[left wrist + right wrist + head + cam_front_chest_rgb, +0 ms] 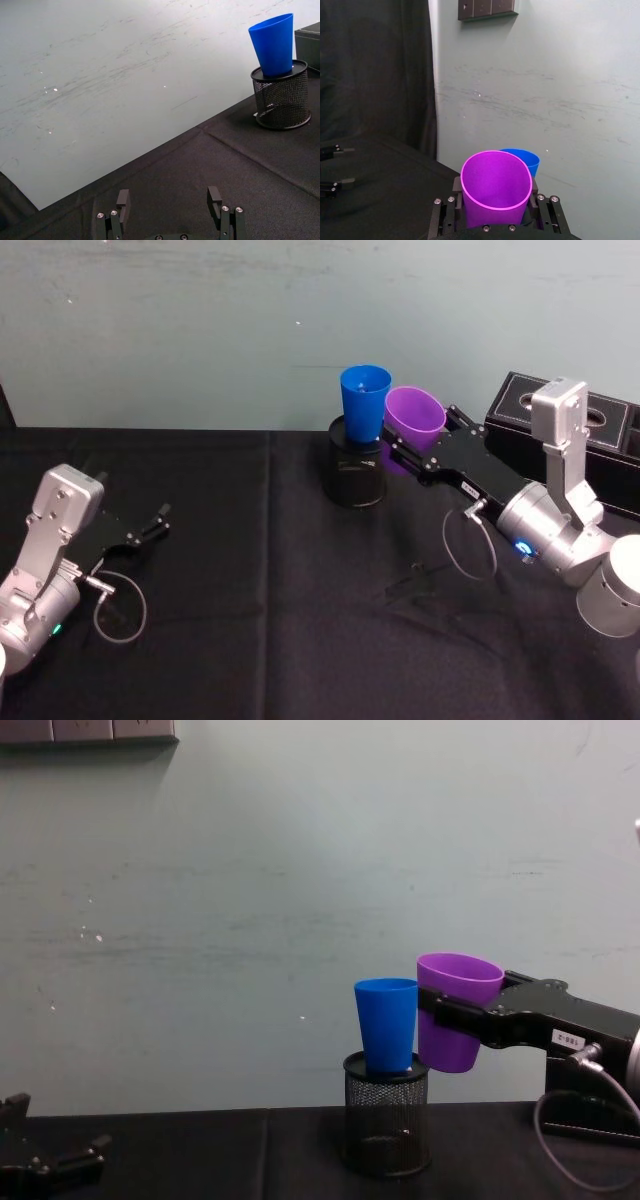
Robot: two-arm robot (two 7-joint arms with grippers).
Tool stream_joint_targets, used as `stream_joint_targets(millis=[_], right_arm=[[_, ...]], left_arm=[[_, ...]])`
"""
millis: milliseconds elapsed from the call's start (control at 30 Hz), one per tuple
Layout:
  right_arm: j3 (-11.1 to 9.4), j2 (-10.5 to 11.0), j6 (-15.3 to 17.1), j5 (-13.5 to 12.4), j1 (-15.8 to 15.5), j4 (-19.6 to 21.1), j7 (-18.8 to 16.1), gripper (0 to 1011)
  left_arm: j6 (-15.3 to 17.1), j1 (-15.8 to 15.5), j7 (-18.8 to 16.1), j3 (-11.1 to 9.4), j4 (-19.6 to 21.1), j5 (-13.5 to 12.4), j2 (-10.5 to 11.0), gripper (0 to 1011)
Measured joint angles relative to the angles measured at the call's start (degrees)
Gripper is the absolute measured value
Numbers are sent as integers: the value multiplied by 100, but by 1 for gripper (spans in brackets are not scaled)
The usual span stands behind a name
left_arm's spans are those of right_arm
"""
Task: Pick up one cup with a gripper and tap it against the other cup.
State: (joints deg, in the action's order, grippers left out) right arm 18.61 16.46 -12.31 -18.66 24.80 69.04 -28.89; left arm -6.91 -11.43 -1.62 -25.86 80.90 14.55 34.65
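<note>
The right end effector point(444, 1012) reaches in from the right and grips the purple cup point(458, 978), upright in the air. This cup is just beside the blue cup point(387, 1025), which stands on top of a black mesh holder point(386, 1130) on the table point(200, 1150).

purple cup point(414, 412) 1 | blue cup point(364, 400) 1 | mesh holder point(357, 478) 1 | black box point(515, 400) 1 | left gripper point(158, 522) 1 | right gripper point(420, 432) 1
</note>
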Motion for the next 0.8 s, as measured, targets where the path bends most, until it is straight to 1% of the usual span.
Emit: stream_joint_targets(millis=[400, 567, 800], right_arm=[[-42, 167, 55, -46, -194, 210, 39, 726], [-61, 203, 74, -61, -260, 274, 72, 726], [-107, 275, 130, -170, -409, 434, 55, 726]], left_arm=[[0, 0, 0, 0, 0, 0, 0, 1011], [0, 0, 0, 0, 0, 0, 0, 1011], [0, 0, 0, 0, 0, 0, 0, 1011]])
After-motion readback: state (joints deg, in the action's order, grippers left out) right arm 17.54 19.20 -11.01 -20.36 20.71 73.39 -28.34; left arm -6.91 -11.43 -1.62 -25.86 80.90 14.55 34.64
